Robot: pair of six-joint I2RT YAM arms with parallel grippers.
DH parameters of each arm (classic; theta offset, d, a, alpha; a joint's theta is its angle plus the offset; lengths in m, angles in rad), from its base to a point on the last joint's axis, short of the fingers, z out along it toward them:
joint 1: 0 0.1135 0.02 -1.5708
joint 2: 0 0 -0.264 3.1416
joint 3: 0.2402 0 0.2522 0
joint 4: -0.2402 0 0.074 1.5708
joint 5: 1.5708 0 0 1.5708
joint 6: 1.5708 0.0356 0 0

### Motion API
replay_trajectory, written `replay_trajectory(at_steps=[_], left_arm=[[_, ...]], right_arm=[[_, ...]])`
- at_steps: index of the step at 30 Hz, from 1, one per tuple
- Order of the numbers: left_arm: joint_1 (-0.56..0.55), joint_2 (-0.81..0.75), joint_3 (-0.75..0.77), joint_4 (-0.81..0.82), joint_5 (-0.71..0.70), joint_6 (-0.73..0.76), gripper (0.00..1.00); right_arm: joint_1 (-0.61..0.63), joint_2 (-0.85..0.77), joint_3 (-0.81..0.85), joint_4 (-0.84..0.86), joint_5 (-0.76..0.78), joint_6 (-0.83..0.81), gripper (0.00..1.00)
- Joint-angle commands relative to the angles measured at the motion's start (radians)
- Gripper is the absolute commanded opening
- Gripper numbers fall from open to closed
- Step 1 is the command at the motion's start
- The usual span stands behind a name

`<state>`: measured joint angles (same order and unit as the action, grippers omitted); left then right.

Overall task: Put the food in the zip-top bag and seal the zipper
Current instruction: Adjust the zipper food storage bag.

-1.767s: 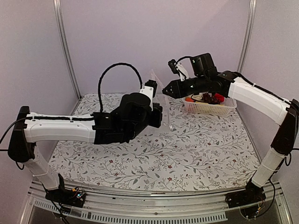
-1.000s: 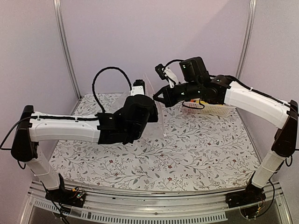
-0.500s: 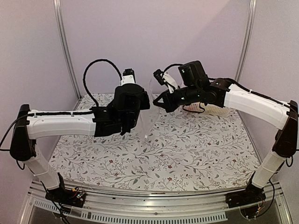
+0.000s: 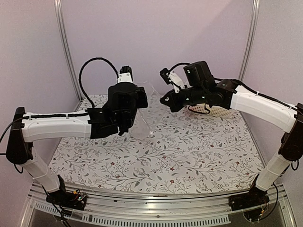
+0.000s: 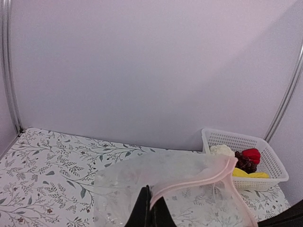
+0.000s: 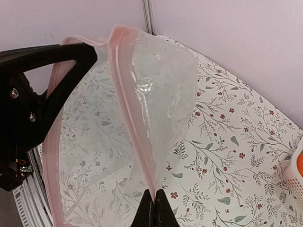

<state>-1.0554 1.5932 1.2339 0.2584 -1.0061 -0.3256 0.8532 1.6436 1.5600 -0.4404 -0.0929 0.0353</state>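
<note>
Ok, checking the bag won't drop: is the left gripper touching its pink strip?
Touching. In the left wrist view the pink strip of the clear bag runs straight into the closed tips of the left gripper.

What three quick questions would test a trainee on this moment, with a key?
1. True or false: the toy food already lies inside the zip-top bag.
2. What are the left pincer and the right pincer each shut on? A. nothing; B. the bag's pink zipper strip; C. a piece of food.
3. Fill in: between the two arms, the bag's mouth is held ____.
Key: 1 false, the food sits in the white basket. 2 B. 3 open.
</note>
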Motion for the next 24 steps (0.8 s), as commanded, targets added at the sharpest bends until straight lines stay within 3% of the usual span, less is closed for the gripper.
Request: replay_trajectory(at_steps=[1,3,4,7,11,15,24], left_arm=[[0.017,-0.037,-0.022,0.011,-0.011,-0.004,0.00],[0.017,-0.039,-0.026,0.007,0.003,-0.009,0.00],[0.017,-0.040,-0.025,0.002,0.012,-0.010,0.05],[0.016,-0.031,0.017,-0.087,0.066,-0.056,0.33],[0.012,-0.020,0.033,-0.202,0.154,-0.181,0.43],[0.006,-0.012,0.000,-0.209,0.227,-0.245,0.43],[-0.010,-0.037,-0.059,-0.253,0.189,-0.318,0.20]], right_arm=[[-0.007,-0.053,0.008,0.005,0.078,-0.005,0.00],[-0.008,-0.057,0.008,0.005,0.078,-0.009,0.00],[-0.008,-0.057,0.007,0.006,0.077,-0.011,0.00],[-0.008,-0.053,0.007,0.009,0.070,-0.012,0.00],[-0.007,-0.049,0.005,0.017,0.039,-0.012,0.00],[-0.008,-0.039,0.006,0.018,0.016,-0.009,0.00],[-0.008,-0.033,0.002,0.021,0.066,0.000,0.00]])
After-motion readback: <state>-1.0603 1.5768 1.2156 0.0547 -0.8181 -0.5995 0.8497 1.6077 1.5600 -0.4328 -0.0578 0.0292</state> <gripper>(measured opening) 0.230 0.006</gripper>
